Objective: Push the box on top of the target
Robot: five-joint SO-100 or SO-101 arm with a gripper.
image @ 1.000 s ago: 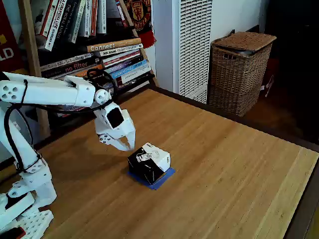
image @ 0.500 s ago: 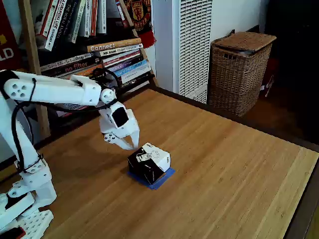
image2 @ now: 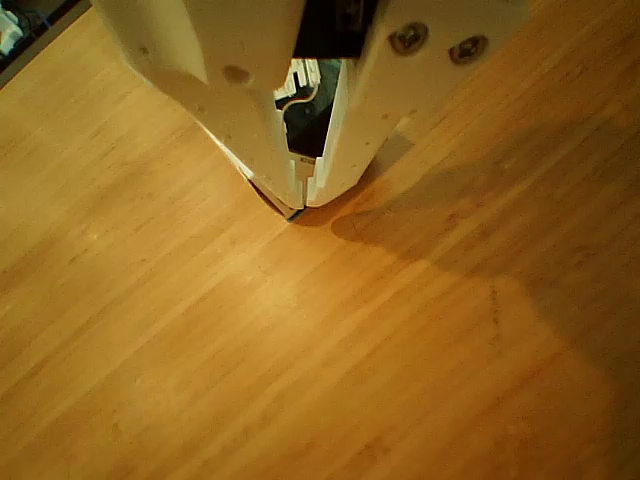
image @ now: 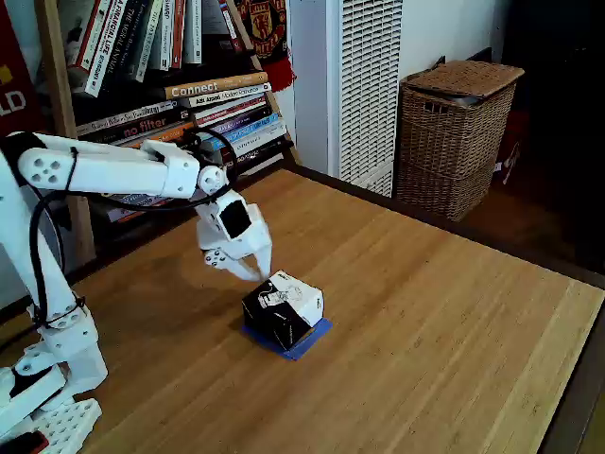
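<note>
Standing at the left of the fixed view, the white arm (image: 104,170) is reaching rightward from its base over the wooden table (image: 425,322), with a shelf of stacked books (image: 203,113) behind it. Its gripper (image: 257,273) is pointing down just left of the box (image: 283,308), with its tip at the box's upper left edge; whether they are touching cannot be told. In the other view the gripper (image2: 305,197) is showing its two white fingers (image2: 255,120) pressed together at the tips, holding nothing, and a sliver of the box's black-and-white print (image2: 305,105) is peeking through the slit between them higher up. The box is sitting on the target (image: 309,340), whose blue tape is showing along the box's lower and right sides. Farther right, a white slatted panel (image: 369,85) and a wicker basket (image: 454,132) are standing beyond the table's far edge.
</note>
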